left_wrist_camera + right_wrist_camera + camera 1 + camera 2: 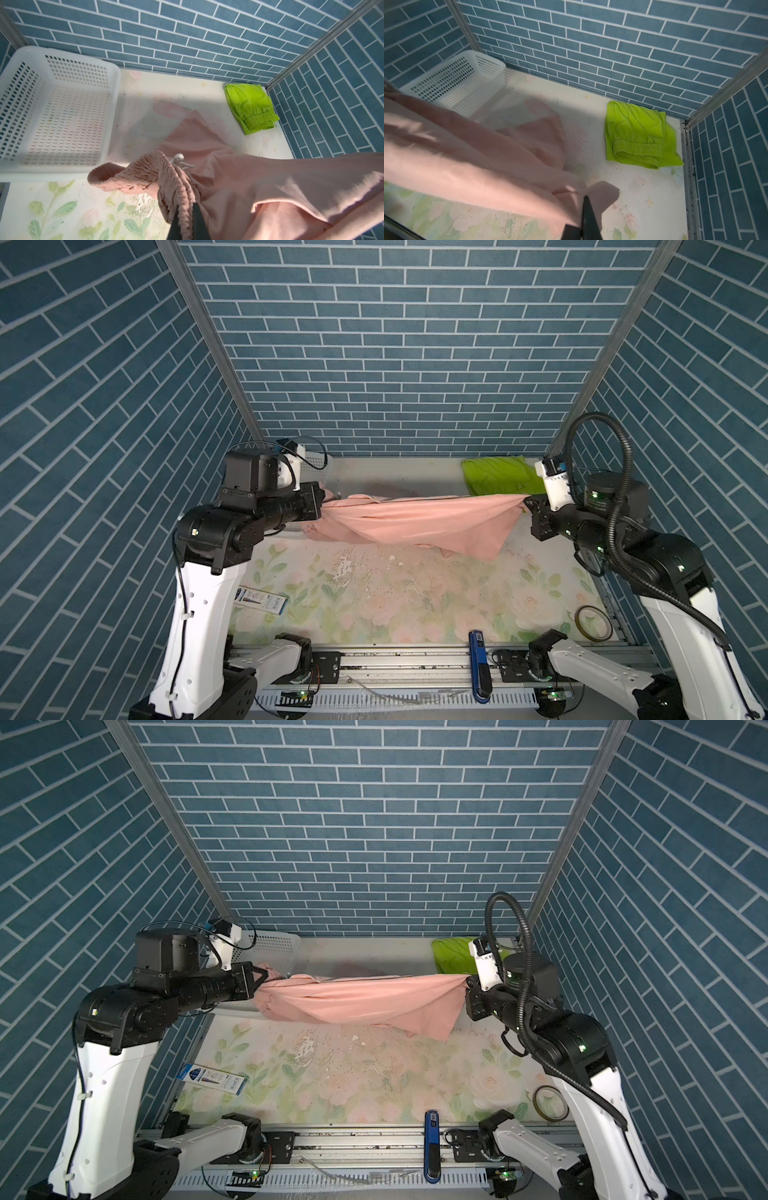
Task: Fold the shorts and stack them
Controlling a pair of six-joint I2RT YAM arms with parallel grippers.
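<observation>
Basket (270, 946) far left; folded shorts (451, 961) far right; spread shorts (365, 998) between, nearer.

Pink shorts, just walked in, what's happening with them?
The pink shorts hang stretched between the two grippers above the table. The left gripper is shut on the waistband end, and the right gripper is shut on the opposite fabric edge. The green shorts lie folded in the far right corner. The white basket sits far left.

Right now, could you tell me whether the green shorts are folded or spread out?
Folded: the green shorts lie as a compact, layered bundle in the far corner, with the waistband doubled on itself, not spread flat.
</observation>
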